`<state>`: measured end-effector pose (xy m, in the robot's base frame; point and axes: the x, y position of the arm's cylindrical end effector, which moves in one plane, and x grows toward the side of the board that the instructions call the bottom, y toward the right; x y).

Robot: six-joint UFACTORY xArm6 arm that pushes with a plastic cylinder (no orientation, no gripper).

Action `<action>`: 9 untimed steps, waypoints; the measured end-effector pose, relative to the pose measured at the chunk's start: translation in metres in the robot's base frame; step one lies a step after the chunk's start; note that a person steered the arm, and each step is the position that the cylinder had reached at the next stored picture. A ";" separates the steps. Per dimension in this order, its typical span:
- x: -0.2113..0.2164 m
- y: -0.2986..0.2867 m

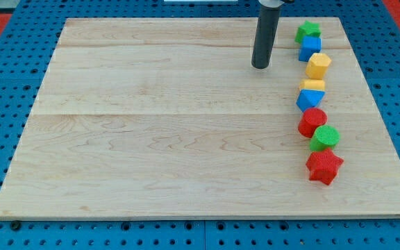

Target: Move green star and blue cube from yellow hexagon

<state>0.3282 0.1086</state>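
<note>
The green star [308, 30] lies at the top right of the wooden board [151, 139]. The blue cube [310, 48] sits just below it, touching it. The yellow hexagon [319, 64] lies just below the blue cube, touching it. My tip [260, 67] rests on the board to the left of these blocks, about level with the yellow hexagon and a clear gap away from it.
Below the hexagon a column of blocks runs down the right side: a yellow block [312, 85], a blue block [310, 99], a red block [312, 122], a green block [324, 137] and a red star [323, 167]. The board's right edge is close by.
</note>
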 end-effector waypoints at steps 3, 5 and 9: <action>-0.011 -0.008; -0.094 -0.037; -0.127 0.058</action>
<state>0.2009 0.1665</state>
